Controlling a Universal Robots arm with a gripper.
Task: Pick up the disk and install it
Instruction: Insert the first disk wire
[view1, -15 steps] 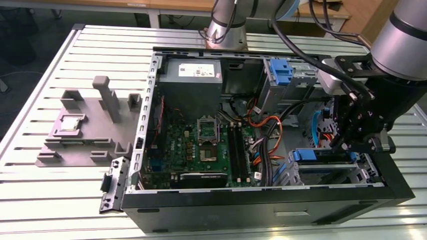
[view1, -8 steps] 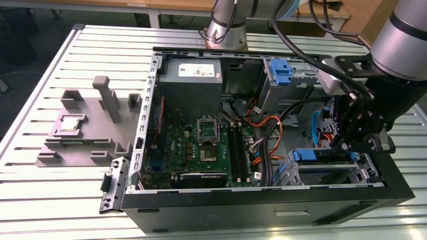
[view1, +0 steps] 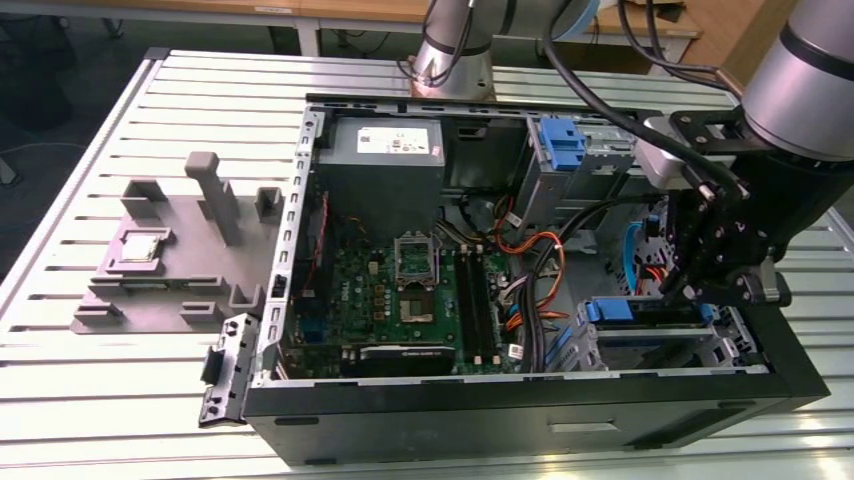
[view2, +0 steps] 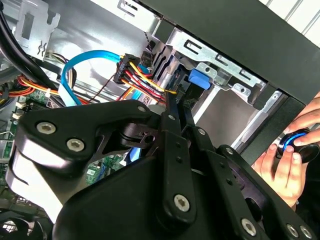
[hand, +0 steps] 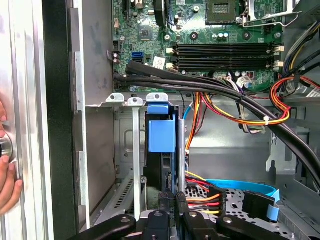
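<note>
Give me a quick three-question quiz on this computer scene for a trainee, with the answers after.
1. True or false: the disk stands in the drive bay inside the case.
2. In the exterior view, where does the chip lie? A: on the grey fixture outside the case. B: in the motherboard socket. C: in the drive bay.
3. In the second wrist view, what grips the round knob beside the case?

Key: 1 true. 2 A. 3 a hand.
</note>
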